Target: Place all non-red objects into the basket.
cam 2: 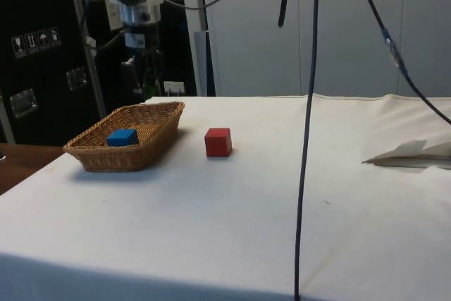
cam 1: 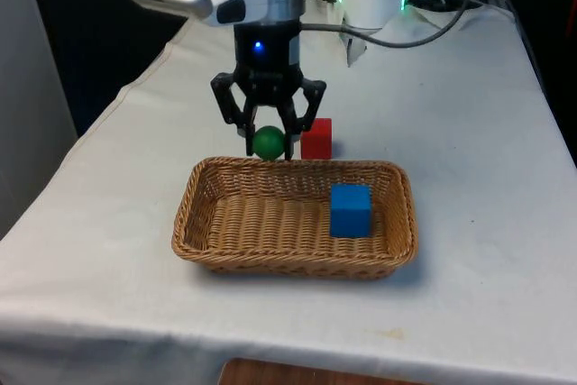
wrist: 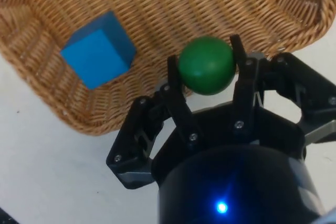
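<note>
My gripper (cam 1: 268,143) is shut on a green ball (cam 1: 268,142), held in the air just above the far rim of the wicker basket (cam 1: 216,223). From the wrist, the green ball (wrist: 206,65) sits clamped between the two fingers of the gripper (wrist: 206,66), with the basket (wrist: 210,3) below it. A blue cube (cam 1: 350,210) lies inside the basket towards the front view's right, and the blue cube (wrist: 98,49) rests on the woven floor. A red cube (cam 1: 316,138) stands on the cloth just behind the basket. From the side, the basket (cam 2: 144,147), the blue cube (cam 2: 122,137) and the red cube (cam 2: 218,142) show.
A black cable (cam 2: 304,132) hangs down close to the side camera. A crumpled white sheet (cam 2: 416,153) lies on the table at the side view's right. Cables (cam 1: 424,20) trail over the cloth near the robot's base.
</note>
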